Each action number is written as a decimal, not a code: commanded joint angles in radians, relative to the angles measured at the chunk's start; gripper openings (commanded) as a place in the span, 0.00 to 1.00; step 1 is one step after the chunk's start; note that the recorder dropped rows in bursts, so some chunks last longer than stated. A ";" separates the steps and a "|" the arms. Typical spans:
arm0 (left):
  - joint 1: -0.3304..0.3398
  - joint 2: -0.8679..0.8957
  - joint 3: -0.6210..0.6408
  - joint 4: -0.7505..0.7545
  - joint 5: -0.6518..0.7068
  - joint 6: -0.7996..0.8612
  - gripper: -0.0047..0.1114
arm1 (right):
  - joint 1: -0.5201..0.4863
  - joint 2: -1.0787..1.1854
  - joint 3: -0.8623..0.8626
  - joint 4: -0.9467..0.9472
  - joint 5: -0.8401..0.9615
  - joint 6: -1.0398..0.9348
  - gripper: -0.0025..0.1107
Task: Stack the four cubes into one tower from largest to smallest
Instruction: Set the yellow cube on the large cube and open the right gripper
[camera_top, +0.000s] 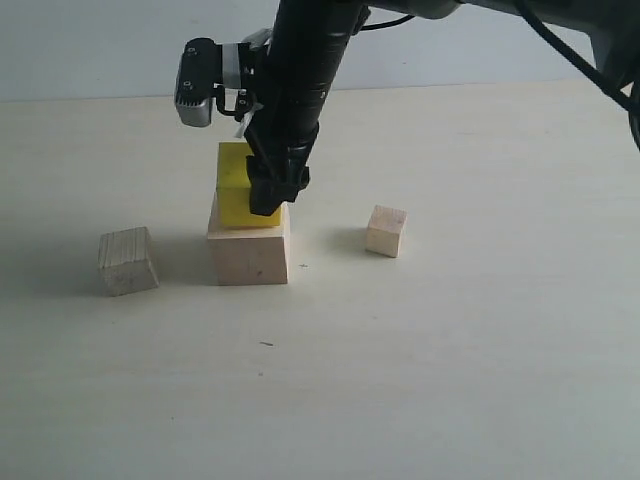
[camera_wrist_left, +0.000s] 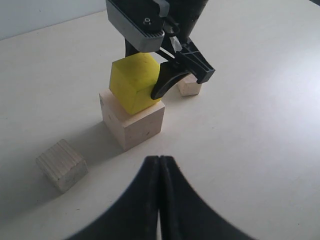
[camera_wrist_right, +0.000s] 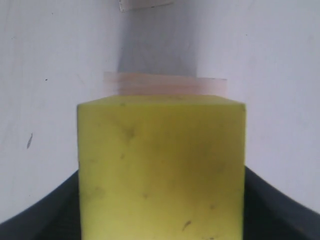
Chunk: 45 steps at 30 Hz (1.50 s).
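Note:
The bright yellow cube (camera_top: 234, 185) (camera_wrist_left: 131, 82) (camera_wrist_right: 160, 170) is on top of the largest pale wood cube (camera_top: 250, 256) (camera_wrist_left: 137, 122) (camera_wrist_right: 165, 84), a little askew. My right gripper (camera_top: 258, 198) (camera_wrist_left: 145, 86) (camera_wrist_right: 160, 215) comes down from above and is shut on the yellow cube, one dark finger against each side. The medium wood cube (camera_top: 128, 260) (camera_wrist_left: 61, 165) lies on the table left of the stack. To the right lies the smallest wood cube (camera_top: 386, 231) (camera_wrist_left: 189, 88). My left gripper (camera_wrist_left: 160, 162) is shut and empty, high over the table in front of the stack.
The pale tabletop (camera_top: 450, 370) runs back to a light wall (camera_top: 100, 45). The right arm's black body and wrist camera (camera_top: 205, 80) hang over the stack. Bare table lies in front and to the right.

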 joint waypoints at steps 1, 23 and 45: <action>-0.002 0.002 0.003 0.010 -0.004 0.004 0.04 | 0.001 -0.003 -0.010 0.009 -0.018 0.005 0.02; -0.002 0.002 0.003 0.023 -0.004 0.027 0.04 | 0.001 0.031 -0.010 0.034 -0.012 0.005 0.51; -0.002 0.002 0.003 0.052 0.003 0.027 0.04 | 0.001 0.014 -0.010 0.056 -0.071 0.060 0.80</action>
